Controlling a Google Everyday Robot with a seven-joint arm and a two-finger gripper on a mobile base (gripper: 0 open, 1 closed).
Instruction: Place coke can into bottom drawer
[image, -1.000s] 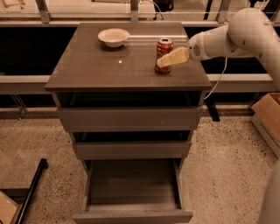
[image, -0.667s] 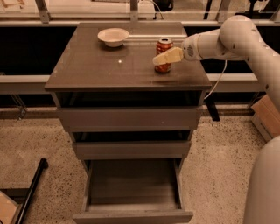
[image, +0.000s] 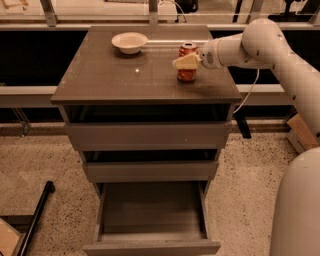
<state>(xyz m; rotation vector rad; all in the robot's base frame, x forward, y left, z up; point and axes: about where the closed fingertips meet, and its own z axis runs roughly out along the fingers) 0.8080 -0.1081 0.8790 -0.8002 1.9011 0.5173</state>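
The red coke can (image: 187, 72) stands upright on the cabinet top (image: 120, 75), right of centre. My gripper (image: 186, 61) reaches in from the right at the end of the white arm (image: 260, 42) and overlaps the can's middle, below its silver top. The bottom drawer (image: 150, 212) is pulled out and open below, with nothing in it; its front panel (image: 152, 248) is at the frame's lower edge. The two shallower drawers above it are pushed in.
A white bowl (image: 129, 41) sits at the back left of the cabinet top. A black rod (image: 36, 220) lies on the speckled floor at the lower left. A cardboard box (image: 301, 133) stands at the right. A railing runs behind the cabinet.
My gripper has moved left along the cabinet top and closed in on the can, now overlapping its middle. The can and the drawer have not moved.
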